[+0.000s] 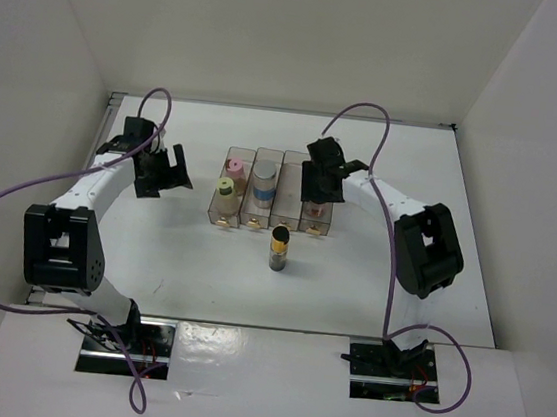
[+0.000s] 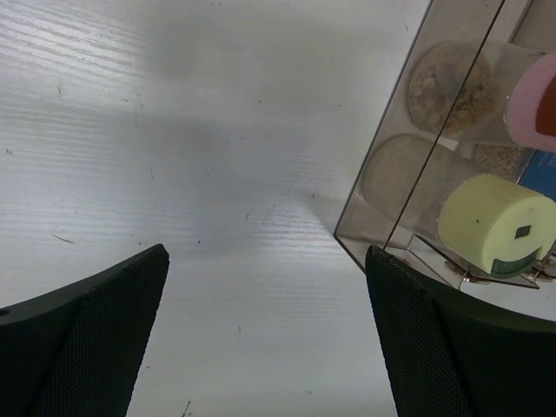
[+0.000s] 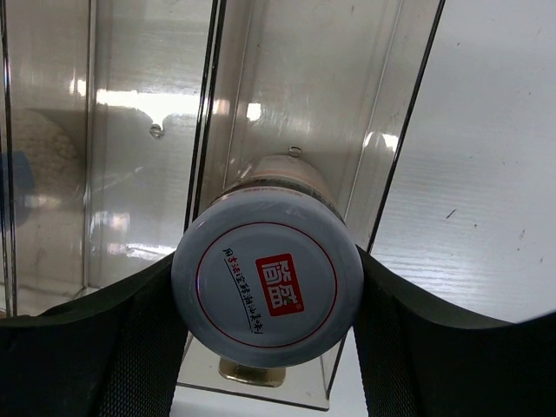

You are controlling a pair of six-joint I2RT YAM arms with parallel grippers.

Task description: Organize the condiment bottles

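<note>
**Work area.** The white table (image 1: 151, 265) is closed in by white enclosure walls (image 1: 279, 27) at the rear, left and right. Bare table surface lies left of the row of bins, right of it, and between it and the arm bases.

**Bins.** A row of 4 clear bins (image 1: 290, 185) stands at table centre, side walls touching, with the long sides running front to back. The thin upright walls separate the compartments.

**Arms.** The left gripper (image 1: 165, 173) hangs over bare table just left of the row, with its jaws wide apart and nothing between them. In the left wrist view, the near corner of the leftmost bin stands just beside the right finger (image 2: 452, 347). The right gripper (image 1: 317, 195) is over the rightmost bin.

**Jars.**
1. The lavender-grey-capped jar (image 3: 268, 291) is clamped at its cap between both right fingers, with its body between the walls of the rightmost bin. Whether it rests on the bin floor cannot be told.
2. The dark jar with black-gold top (image 1: 279, 247) stands upright on the table, just in front of the row and apart from it.
3. The pink-capped jar (image 1: 234, 169) and the yellow-green-capped jar (image 1: 224, 187) share the leftmost bin, with the pink one behind.
4. The pale blue-white-capped jar (image 1: 264, 175) is in the 2nd bin from the left.
</note>
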